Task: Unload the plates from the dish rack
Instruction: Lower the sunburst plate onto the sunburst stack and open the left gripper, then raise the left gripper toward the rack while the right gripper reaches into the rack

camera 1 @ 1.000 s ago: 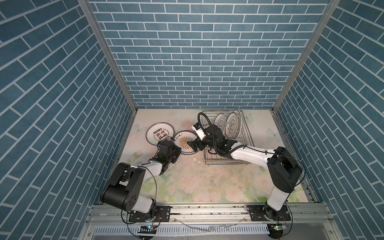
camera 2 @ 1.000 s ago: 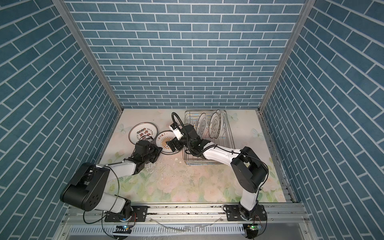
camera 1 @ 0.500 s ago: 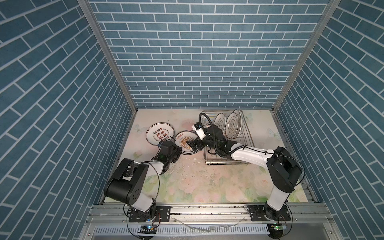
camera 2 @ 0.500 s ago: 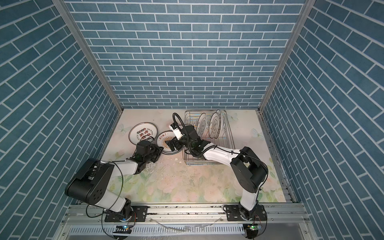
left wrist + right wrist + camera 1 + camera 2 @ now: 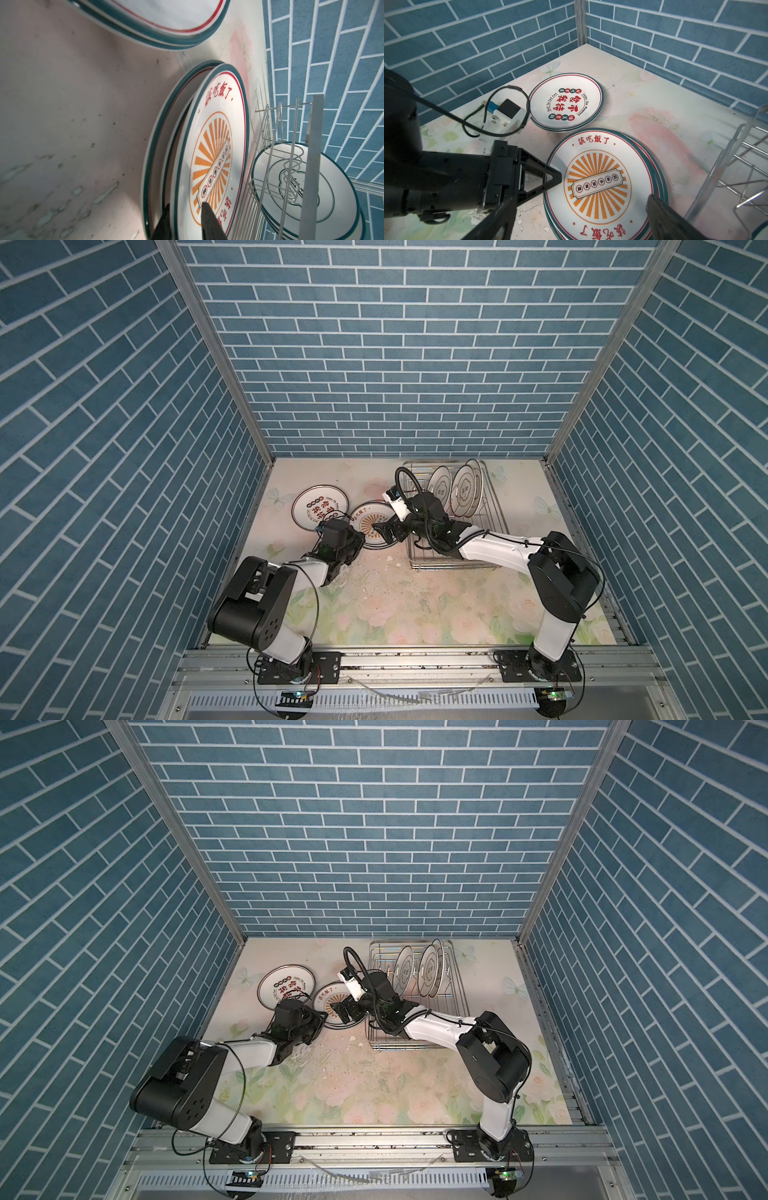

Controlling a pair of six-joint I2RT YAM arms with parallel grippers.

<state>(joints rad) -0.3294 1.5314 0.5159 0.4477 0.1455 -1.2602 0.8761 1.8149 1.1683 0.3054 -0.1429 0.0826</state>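
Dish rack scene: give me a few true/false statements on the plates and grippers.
1. Three flower-outline plates stand upright in the dish rack. True.
2. The sunburst plate is a single plate with nothing under it. False: it tops a stack of plates.
3. The left gripper has its fingers on either side of the sunburst plate's rim. True.
4. The right gripper is clamped on a racked plate. False: it is open, over the sunburst stack beside the rack.
5. The red-and-black character plate sits in the rack. False: it lies on its own stack on the table.
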